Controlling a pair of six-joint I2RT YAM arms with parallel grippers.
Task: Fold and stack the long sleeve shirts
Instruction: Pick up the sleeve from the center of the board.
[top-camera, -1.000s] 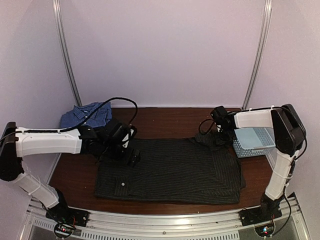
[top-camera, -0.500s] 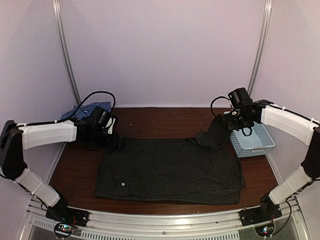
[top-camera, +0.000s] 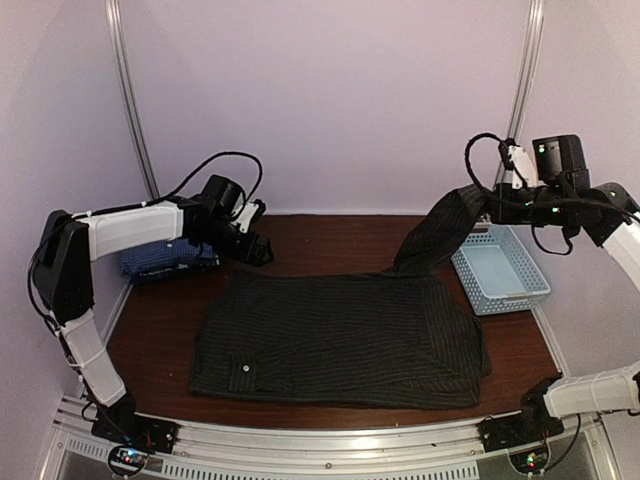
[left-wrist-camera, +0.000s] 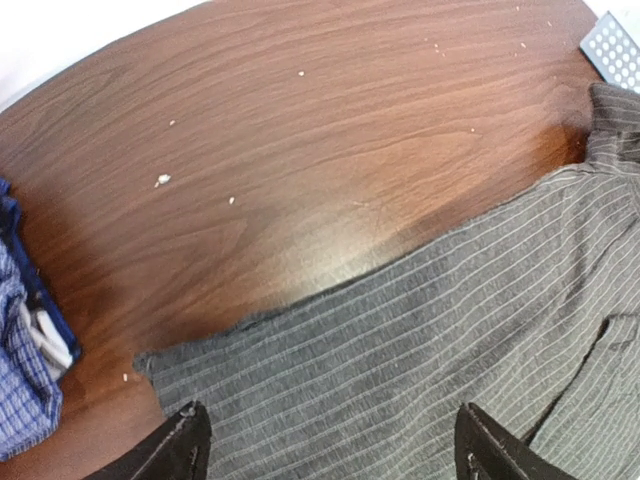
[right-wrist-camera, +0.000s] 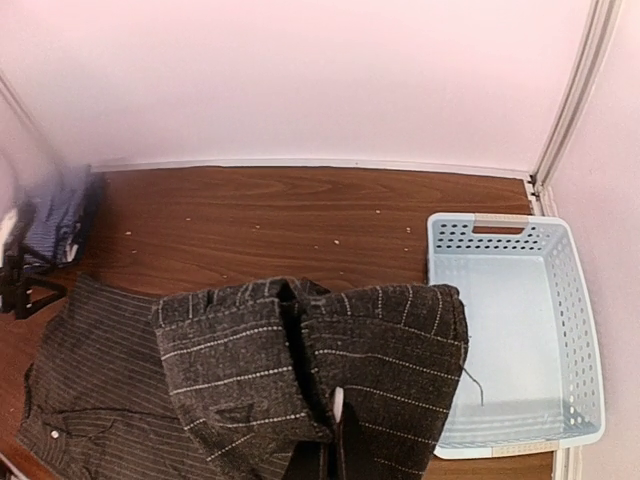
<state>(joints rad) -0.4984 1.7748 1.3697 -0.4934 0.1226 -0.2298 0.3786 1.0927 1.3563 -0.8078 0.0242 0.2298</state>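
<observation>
Black shirt (top-camera: 340, 340) has its sleeve (top-camera: 440, 230) pinched high in my right pincer (top-camera: 497, 200), its body flat on the table (top-camera: 330, 235) beside the basket (top-camera: 500, 275), my left pincer (top-camera: 258, 250) spread above its far corner near the blue shirt (top-camera: 160, 258); I judge the sleeve fold is in hand, next needing that sleeve carried inward over the body.

Bunched black pinstriped cloth shirt (right-wrist-camera: 300, 370) fills the foreground, the rest spread on the brown wooden desk (right-wrist-camera: 250, 215), beside a light blue perforated plastic basket (right-wrist-camera: 500, 225), with a blue checked shirt (right-wrist-camera: 55, 215) far left.
</observation>
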